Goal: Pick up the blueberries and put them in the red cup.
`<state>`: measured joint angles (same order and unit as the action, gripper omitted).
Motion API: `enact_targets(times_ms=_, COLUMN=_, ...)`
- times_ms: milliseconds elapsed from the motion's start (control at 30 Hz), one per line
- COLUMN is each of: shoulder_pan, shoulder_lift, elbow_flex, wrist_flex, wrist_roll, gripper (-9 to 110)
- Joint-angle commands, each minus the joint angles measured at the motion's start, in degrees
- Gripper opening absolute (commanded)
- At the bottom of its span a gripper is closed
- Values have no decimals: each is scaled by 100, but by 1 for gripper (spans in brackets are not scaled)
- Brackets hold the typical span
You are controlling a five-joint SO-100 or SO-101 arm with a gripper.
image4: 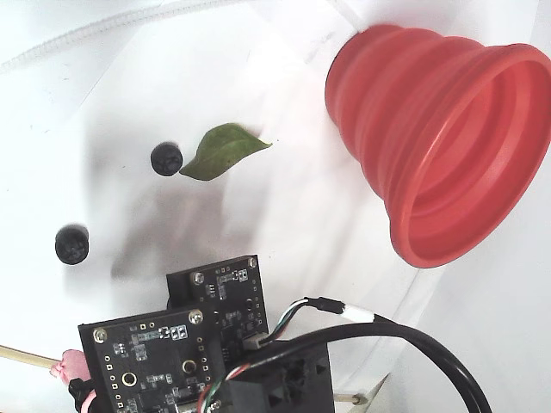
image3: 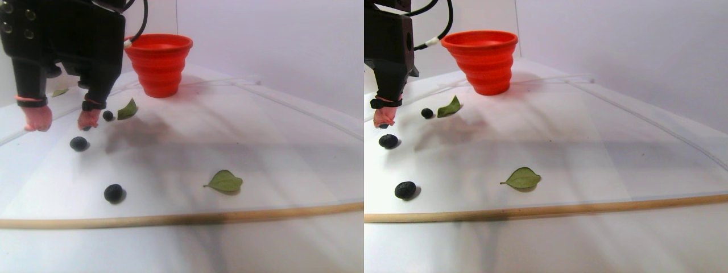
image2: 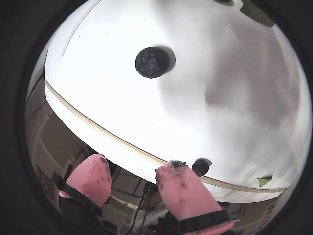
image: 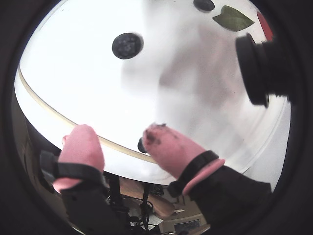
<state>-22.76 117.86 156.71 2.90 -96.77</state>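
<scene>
The red cup point(image3: 158, 62) stands upright at the back of the white table; it also shows in the fixed view point(image4: 448, 146). My gripper point(image: 120, 132) is open and empty, its pink fingertips point(image3: 88, 119) hovering just above the table near its left edge. One blueberry point(image: 127, 45) lies ahead of the gripper and also shows in a wrist view point(image2: 152, 62) and the stereo pair view point(image3: 79, 143). A small blueberry point(image2: 200, 167) lies by the table's edge, just beside my right finger. Another blueberry point(image4: 166, 159) lies next to a green leaf point(image4: 222, 151). The small blueberry point(image3: 114, 193) lies near the front edge.
A second leaf point(image3: 226, 181) lies at the front middle. A wooden strip point(image3: 227, 216) borders the table's front, and the same strip point(image: 49, 110) shows behind my fingers in the wrist views. A black camera body point(image: 254, 68) juts in at the right of a wrist view.
</scene>
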Motion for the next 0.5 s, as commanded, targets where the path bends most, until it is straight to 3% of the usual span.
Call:
enact_targets(times_ms=0, shoulder_pan=-176, shoulder_lift=-62, elbow_flex=-114, wrist_flex=-264, wrist_roll=70, gripper=19)
enact_targets(times_ms=467, shoulder_pan=-202, shoulder_lift=-932, elbow_flex=-70, wrist_flex=-1283, wrist_roll=114, gripper=19)
